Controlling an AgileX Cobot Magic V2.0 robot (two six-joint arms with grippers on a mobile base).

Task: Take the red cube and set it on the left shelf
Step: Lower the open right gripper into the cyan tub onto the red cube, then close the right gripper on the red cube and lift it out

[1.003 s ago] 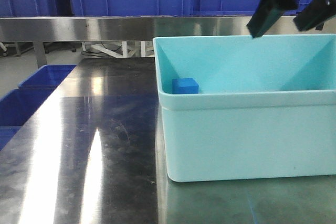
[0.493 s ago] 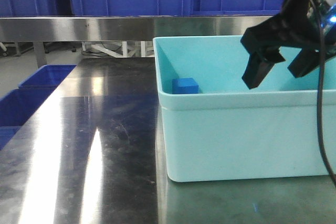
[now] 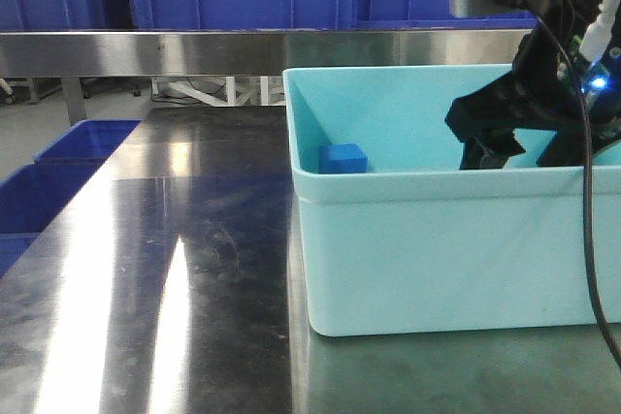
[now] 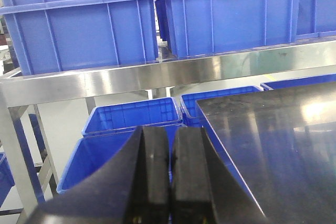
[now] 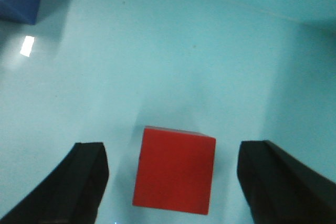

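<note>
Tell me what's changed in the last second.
The right gripper has dropped from above the tub down into it, jaws open either side of the red cube, not gripping yet. The blue cube and tub haven't moved.

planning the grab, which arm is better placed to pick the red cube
Right: the right gripper is open inside the tub, straddling the red cube; the left gripper is shut, away from it.

Matte black right arm [image 3: 539, 94], black cable [image 3: 588, 239], blocky fingers [image 5: 84, 182].
</note>
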